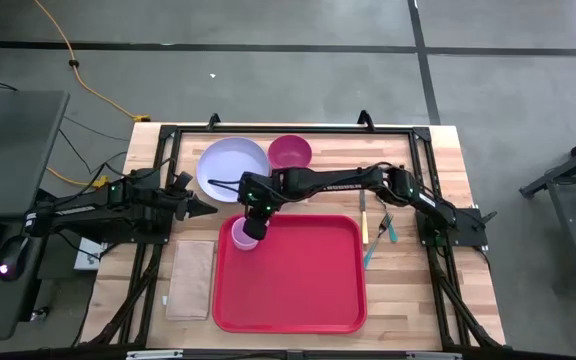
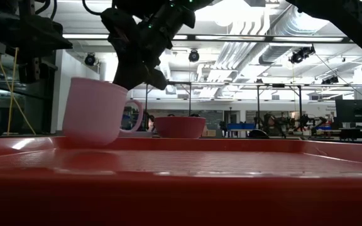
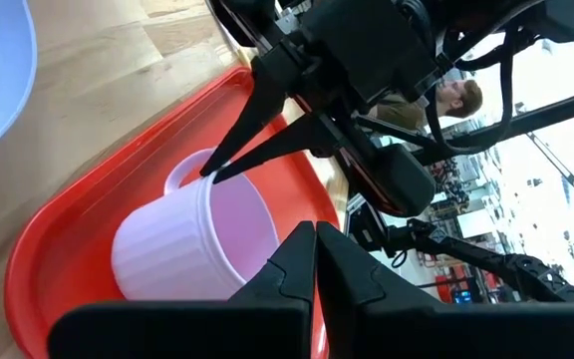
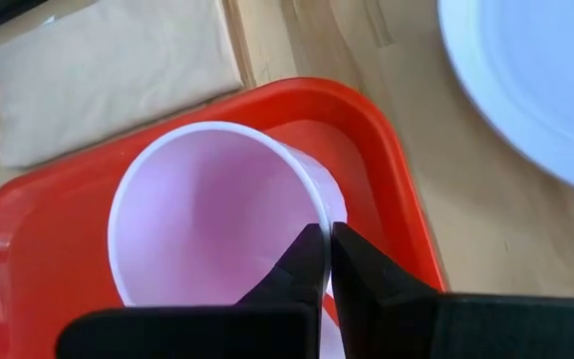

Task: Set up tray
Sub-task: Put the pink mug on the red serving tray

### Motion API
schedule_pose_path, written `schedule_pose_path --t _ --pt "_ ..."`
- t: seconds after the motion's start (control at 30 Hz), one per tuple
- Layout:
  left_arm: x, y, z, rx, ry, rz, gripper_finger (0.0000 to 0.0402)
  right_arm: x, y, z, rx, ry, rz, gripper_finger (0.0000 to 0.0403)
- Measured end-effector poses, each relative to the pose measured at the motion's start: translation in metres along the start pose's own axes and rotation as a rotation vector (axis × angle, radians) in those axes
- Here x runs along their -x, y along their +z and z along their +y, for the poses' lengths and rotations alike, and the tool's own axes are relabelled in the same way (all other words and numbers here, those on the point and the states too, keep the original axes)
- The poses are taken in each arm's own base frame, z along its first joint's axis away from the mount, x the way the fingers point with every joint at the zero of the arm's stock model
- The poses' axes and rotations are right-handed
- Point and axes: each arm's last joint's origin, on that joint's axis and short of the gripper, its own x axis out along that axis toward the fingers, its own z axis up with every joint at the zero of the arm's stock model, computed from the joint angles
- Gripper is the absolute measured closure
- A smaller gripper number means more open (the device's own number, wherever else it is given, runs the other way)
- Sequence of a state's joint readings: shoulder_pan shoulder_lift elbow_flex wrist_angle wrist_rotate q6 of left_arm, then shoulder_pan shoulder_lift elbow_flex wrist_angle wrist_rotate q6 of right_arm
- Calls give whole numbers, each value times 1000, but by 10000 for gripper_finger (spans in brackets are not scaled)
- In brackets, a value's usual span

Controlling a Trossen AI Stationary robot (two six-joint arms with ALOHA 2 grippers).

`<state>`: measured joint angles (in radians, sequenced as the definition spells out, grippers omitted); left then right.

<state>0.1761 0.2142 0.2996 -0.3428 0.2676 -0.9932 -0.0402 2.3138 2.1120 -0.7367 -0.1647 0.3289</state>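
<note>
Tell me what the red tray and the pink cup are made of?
The tray looks like plastic: one even red, smooth and a bit shiny, with a soft moulded rim and rounded corners. The cup is probably plastic too, though glazed ceramic is possible: pale pink, smooth, thin-walled, with faint ribs up its side. The right gripper pinches its rim.

glossy red plastic tray (image 1: 298, 290), pale wood table (image 1: 408, 290)

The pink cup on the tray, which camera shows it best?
The low view: the pink cup shows side-on, handle included, tilted on the tray. The high view mostly hides it under the right gripper; both wrist views show its rim and inside.
</note>
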Motion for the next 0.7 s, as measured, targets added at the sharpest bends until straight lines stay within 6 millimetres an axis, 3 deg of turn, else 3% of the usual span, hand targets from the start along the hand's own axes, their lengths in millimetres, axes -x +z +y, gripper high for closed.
schedule_pose_path --t 0.33,0.7 --pt "0 0 0 0 0 0 357 0 0 0 25 7 0 400" --pt "0 0 0 0 0 1 357 1 3 1 30 17 -27 362"
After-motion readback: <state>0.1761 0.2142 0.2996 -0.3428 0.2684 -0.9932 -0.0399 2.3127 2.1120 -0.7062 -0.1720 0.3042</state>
